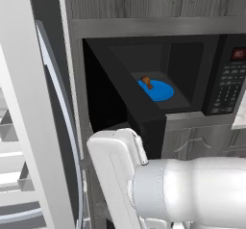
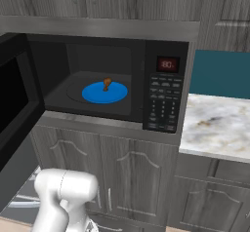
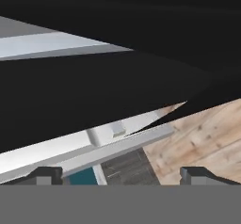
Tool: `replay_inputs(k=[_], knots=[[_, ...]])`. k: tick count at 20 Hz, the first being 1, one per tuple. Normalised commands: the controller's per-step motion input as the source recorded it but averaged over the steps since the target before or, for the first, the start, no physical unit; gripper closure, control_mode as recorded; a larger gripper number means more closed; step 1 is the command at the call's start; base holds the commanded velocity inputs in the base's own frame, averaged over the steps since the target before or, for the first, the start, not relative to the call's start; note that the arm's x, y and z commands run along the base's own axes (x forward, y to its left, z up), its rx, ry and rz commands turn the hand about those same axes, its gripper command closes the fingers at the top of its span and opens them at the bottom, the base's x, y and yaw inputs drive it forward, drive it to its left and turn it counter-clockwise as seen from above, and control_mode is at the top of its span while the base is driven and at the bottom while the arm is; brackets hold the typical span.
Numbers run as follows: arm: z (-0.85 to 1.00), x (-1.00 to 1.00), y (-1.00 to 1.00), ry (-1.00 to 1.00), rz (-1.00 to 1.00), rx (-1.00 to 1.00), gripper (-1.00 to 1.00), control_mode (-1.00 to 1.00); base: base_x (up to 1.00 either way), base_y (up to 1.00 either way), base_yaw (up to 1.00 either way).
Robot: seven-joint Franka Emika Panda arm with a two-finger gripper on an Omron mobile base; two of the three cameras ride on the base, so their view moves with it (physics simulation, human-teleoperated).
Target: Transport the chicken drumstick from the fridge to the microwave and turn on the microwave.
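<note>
The chicken drumstick (image 1: 147,82) (image 2: 106,84) is small and orange-brown and lies on a blue round plate (image 1: 158,91) (image 2: 105,93) inside the microwave (image 1: 226,79) (image 2: 163,104). The microwave's black door (image 1: 127,100) (image 2: 14,104) hangs wide open to the left. Its red display (image 2: 167,64) is lit above the keypad. The fridge (image 1: 24,127) stands at the far left with its white door and curved bar handles. In the hand view my gripper (image 3: 121,176) is open with nothing between its fingertips (image 3: 44,175), close under a black surface.
A marble counter (image 2: 215,124) with a teal wall behind it lies right of the microwave. Grey wood cabinets (image 2: 122,177) sit below and above. Pale wooden floor (image 3: 207,138) shows in the hand view. My white arm (image 1: 182,189) fills the lower foreground.
</note>
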Motion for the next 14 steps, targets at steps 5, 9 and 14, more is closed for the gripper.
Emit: replay_inputs(k=[5,9,14], knots=[[-0.12,0.17,0.05,0.00,-0.05,0.00,-1.00,-1.00,0.00,0.00,0.00],[-0.06,0.21,0.00,0.00,-0.08,0.00,-1.00,-1.00,0.00,0.00,0.00],[0.00,0.26,-0.16,0.02,-0.15,0.00,-1.00,-1.00,0.00,0.00,0.00]])
